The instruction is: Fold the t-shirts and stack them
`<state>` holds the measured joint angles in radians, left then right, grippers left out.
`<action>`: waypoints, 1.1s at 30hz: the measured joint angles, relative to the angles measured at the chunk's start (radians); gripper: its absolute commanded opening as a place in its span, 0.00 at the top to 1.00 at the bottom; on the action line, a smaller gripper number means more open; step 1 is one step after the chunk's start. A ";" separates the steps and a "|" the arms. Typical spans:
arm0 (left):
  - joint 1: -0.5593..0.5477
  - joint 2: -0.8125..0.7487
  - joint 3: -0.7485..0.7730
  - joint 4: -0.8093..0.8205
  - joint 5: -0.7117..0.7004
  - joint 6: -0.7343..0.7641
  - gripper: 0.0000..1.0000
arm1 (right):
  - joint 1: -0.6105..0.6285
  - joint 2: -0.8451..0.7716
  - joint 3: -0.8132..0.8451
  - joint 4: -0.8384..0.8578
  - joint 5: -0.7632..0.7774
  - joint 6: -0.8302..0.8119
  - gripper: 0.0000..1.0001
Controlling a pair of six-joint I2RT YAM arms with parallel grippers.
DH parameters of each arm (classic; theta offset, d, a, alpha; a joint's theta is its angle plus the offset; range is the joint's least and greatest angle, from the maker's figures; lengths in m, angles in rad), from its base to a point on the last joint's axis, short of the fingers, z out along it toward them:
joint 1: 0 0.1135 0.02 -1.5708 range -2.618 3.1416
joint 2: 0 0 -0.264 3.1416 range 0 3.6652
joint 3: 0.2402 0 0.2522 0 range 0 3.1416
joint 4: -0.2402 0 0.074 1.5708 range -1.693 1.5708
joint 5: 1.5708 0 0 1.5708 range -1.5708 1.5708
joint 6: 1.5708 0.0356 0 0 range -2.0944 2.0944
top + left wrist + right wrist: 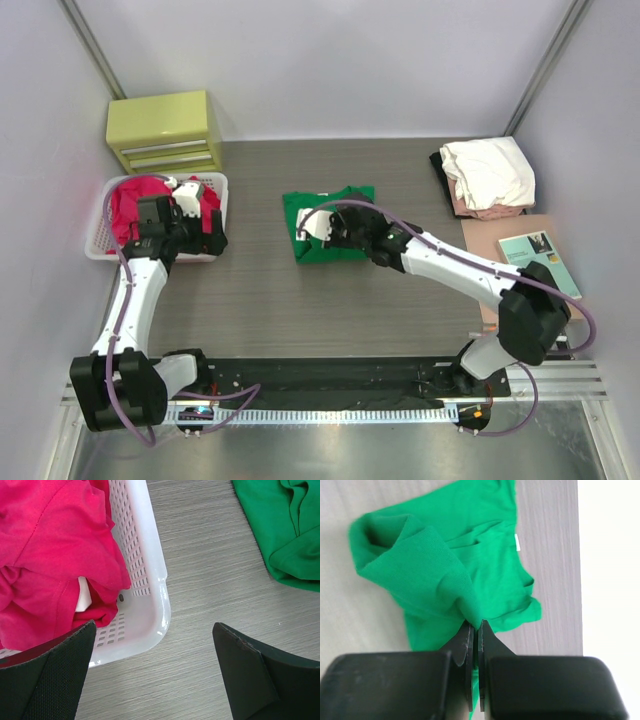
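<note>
Right wrist view: right gripper (475, 630) fully closed, pinching a raised fold of the bright green t-shirt (485, 575). The cloth peaks at the fingertips and drapes away toward 12 o'clock. Shirt is partly folded and rumpled, with one thick roll at 10 o'clock, lying on the grey wood-grain table (360, 625). Small white neck label (517, 542) at 1 o'clock; too small to read. Near edge of the shirt is hidden behind the gripper body.

Left wrist view: left gripper (154, 630) spread wide, holding nothing. It hovers at the corner of the white slatted basket (150, 595), one finger over the basket and the other over bare table. Crumpled red t-shirt (50, 545) fills the basket at 10 o'clock, stitched seam visible. A white item (82, 599) beneath it is mostly covered and cannot be identified.

Top external view: green shirt at table centre, basket at 9 o'clock. Teal-covered book (538, 262) at 3 o'clock on a tan board (515, 226); cover print illegible. Stack of folded shirts (487, 175) at 2 o'clock: white on top, pale pink and black edges below, count unclear. Yellow-green drawer unit (165, 130) at 11 o'clock.
</note>
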<state>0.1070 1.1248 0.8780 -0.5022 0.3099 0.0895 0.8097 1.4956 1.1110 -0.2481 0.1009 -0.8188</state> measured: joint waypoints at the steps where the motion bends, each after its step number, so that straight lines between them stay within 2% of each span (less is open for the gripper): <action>1: 0.000 0.000 0.000 -0.001 0.002 0.000 0.00 | -0.014 0.023 0.019 0.003 -0.005 -0.008 0.99; 10: 0.000 0.000 -0.027 -0.010 0.010 0.025 0.00 | -0.110 0.231 0.179 0.030 -0.039 -0.041 0.99; 23: 0.000 0.008 -0.032 -0.013 0.030 0.028 0.00 | -0.165 0.454 0.441 0.050 -0.045 -0.067 0.99; 33: 0.000 0.016 -0.032 -0.013 0.036 0.029 0.00 | -0.224 0.611 0.579 0.039 -0.055 -0.069 0.99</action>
<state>0.1070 1.1404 0.8463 -0.5156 0.3458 0.1184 0.5858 2.1063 1.6901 -0.2089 0.0463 -0.8879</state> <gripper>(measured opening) 0.997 0.046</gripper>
